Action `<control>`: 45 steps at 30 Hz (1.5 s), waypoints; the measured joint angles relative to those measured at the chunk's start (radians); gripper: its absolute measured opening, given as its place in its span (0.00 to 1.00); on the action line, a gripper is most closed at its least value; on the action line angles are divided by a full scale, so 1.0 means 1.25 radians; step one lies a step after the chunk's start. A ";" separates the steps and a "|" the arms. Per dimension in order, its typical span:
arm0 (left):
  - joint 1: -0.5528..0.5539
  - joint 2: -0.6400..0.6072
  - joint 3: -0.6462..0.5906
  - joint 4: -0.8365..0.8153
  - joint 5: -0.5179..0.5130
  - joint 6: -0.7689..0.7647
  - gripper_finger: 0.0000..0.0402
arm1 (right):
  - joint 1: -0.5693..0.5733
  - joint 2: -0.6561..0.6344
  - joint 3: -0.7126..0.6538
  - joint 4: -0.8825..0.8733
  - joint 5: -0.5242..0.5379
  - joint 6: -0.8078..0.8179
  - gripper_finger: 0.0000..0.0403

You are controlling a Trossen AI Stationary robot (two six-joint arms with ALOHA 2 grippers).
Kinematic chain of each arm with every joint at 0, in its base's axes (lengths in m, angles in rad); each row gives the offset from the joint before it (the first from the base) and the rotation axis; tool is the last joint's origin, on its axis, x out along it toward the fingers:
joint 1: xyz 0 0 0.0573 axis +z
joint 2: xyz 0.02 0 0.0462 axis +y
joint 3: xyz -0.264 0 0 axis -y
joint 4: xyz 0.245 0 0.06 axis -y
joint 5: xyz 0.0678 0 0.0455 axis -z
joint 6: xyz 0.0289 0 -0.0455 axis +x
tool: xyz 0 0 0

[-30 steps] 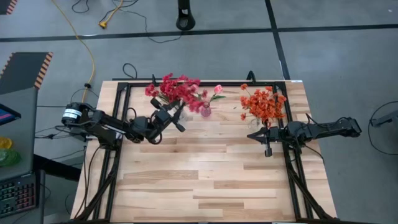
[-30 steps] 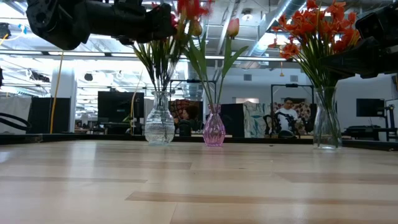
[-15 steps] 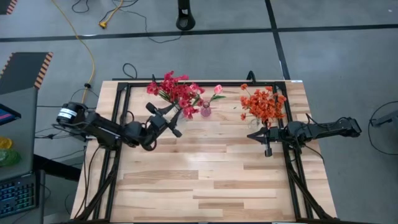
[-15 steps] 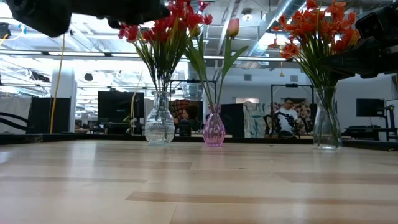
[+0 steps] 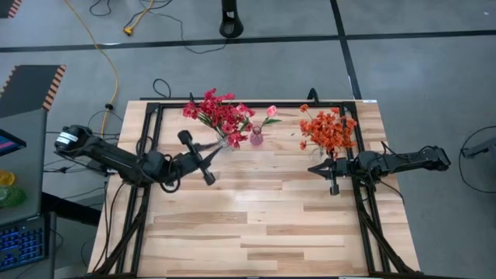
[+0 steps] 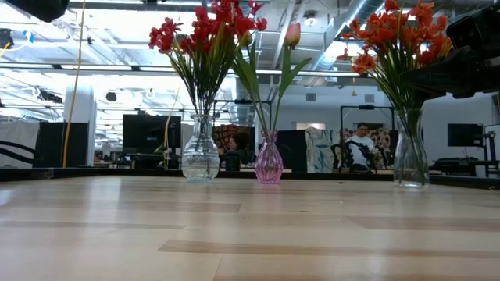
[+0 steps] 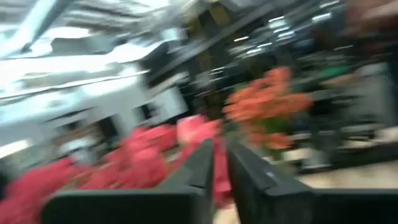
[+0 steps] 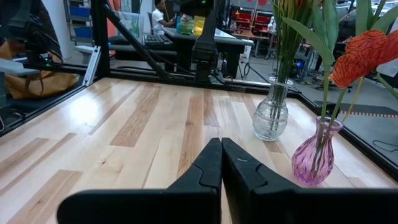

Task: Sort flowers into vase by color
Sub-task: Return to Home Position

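Red flowers stand with their stems in a clear vase at the table's far left. Beside it a pink vase holds a pale pink bloom. Orange flowers stand in another clear vase at the far right. My left gripper hovers just near and left of the red flowers. Its fingers are all but closed, with nothing between them. My right gripper is shut and empty, on the near side of the orange flowers.
Black frame rails run along the table's left, right and far edges. The near half of the wooden table top is bare. A person sits in the room beyond the table.
My left gripper has drawn back from the red flowers toward the table's left edge and has risen out of the low view. The red flowers, partly covered by it before, now stand spread above their vase.
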 joint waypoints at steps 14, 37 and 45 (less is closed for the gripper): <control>0.172 -0.269 -0.084 -0.326 0.332 -0.288 0.00 | 0.000 0.000 0.000 0.000 0.000 0.000 0.09; 0.178 -0.649 -0.405 -0.237 0.309 -0.335 0.00 | 0.000 0.000 0.000 0.000 0.000 0.000 0.09; 0.178 -0.812 -0.405 -0.480 0.292 -0.376 0.00 | 0.000 0.000 0.000 0.000 0.000 0.000 0.09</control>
